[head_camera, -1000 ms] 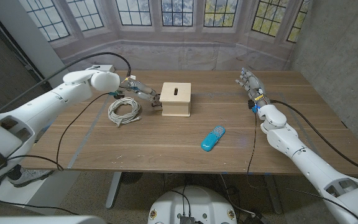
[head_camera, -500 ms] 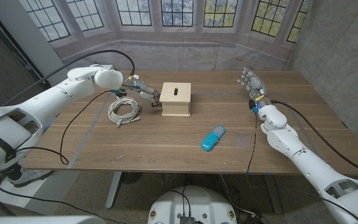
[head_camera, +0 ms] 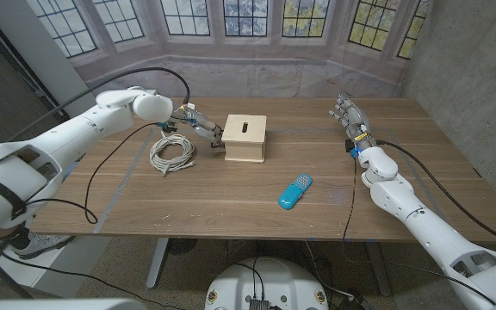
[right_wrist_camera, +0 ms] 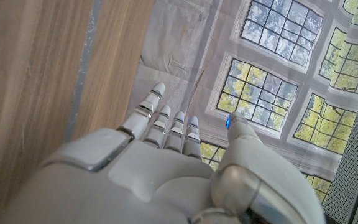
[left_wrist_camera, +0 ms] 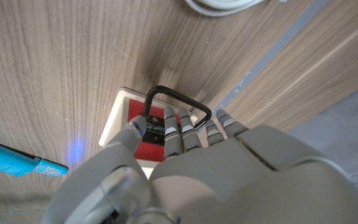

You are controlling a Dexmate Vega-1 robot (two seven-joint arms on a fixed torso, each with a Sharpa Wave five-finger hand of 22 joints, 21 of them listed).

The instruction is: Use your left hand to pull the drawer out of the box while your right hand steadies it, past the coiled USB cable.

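My head camera looks down from above the near edge of the table (head_camera: pixel 231 198), facing the far windows. My left wrist camera sits close behind my left hand (left_wrist_camera: pixel 185 168), looking at a slant at the box (left_wrist_camera: pixel 120 115); both views share the box, the blue object (head_camera: pixel 294 192) and the cable (head_camera: pixel 171 152). My right wrist camera looks along my right hand (right_wrist_camera: pixel 166 155) toward the windows.

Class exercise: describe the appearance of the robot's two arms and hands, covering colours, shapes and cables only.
Both arms are glossy white with rounded shells. Thin black cables trail along each. The left hand and right hand are light grey, with segmented fingers showing darker bands. Small coloured parts mark the right wrist.
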